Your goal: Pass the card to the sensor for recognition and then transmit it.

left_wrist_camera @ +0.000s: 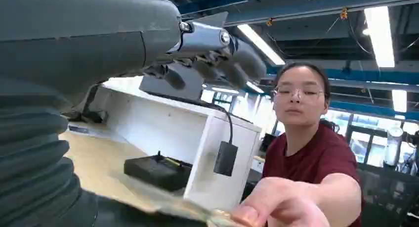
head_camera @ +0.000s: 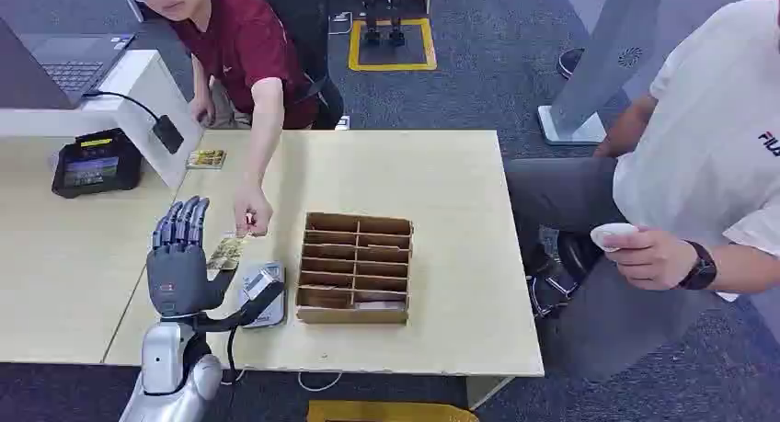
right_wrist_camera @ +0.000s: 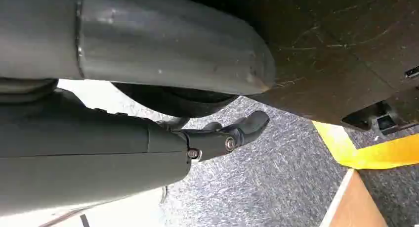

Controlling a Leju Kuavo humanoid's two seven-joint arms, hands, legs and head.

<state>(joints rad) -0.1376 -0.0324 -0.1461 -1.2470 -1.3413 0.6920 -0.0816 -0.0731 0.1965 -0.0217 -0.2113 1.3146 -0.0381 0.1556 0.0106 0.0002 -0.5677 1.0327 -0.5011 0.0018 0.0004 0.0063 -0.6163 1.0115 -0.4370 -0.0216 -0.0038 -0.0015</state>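
Note:
My left hand [head_camera: 179, 261] stands over the table's front left with its fingers straight up and spread. A patterned card [head_camera: 225, 252] lies slanted beside its palm, just above the thumb. A person in a red shirt pinches the card's far end with a hand [head_camera: 250, 215]. In the left wrist view the card [left_wrist_camera: 158, 200] runs under my fingers [left_wrist_camera: 222, 64], which stay apart from it, and the person's hand [left_wrist_camera: 281, 204] grips it. A grey sensor [head_camera: 262, 293] with a black cable lies flat by my thumb. My right hand [right_wrist_camera: 217, 138] hangs beside the body, holding nothing.
A cardboard divider box [head_camera: 354, 268] sits right of the sensor. A black terminal [head_camera: 95, 162], a laptop [head_camera: 64, 63] on a white stand and a second card [head_camera: 206, 158] are at the back left. A seated person in white holds a small white object [head_camera: 612, 233].

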